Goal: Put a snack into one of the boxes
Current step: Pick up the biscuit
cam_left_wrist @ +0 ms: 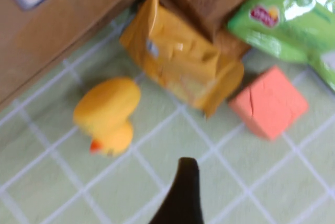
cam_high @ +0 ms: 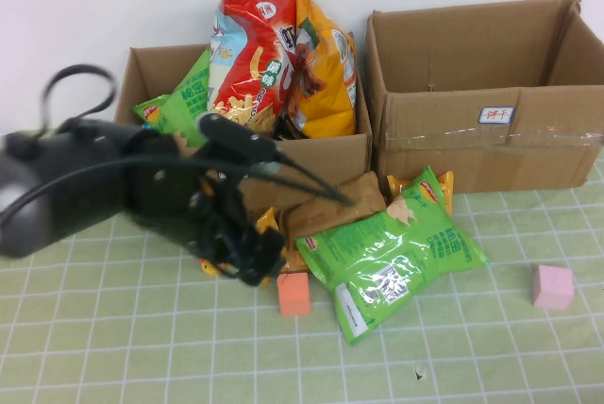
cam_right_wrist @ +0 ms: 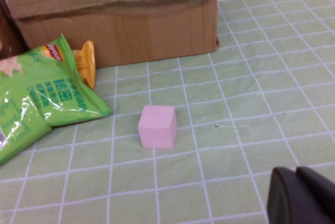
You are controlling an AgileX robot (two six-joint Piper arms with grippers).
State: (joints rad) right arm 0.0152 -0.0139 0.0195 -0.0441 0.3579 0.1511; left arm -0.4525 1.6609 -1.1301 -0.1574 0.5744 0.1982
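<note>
Two brown boxes stand at the back. The left box (cam_high: 326,157) holds red, yellow and green snack bags (cam_high: 257,50). The wider taped box (cam_high: 491,144) shows nothing inside. In front of the left box lie a green chip bag (cam_high: 396,251), a brown snack pack (cam_high: 330,206) and a yellow packet (cam_left_wrist: 178,62). My left gripper (cam_high: 236,258) hangs low in front of the left box, near the yellow packet, open and holding nothing; only one dark finger (cam_left_wrist: 183,192) shows in the left wrist view. My right gripper (cam_right_wrist: 296,174) is shut and empty above the mat, near the pink cube (cam_right_wrist: 157,126).
An orange cube (cam_high: 293,294) sits beside the snack pile and a yellow toy duck (cam_left_wrist: 107,114) lies by the left box's front. The pink cube (cam_high: 552,286) stands alone at the right. A white wall runs behind the boxes. Green checked mat (cam_high: 142,357) covers the table.
</note>
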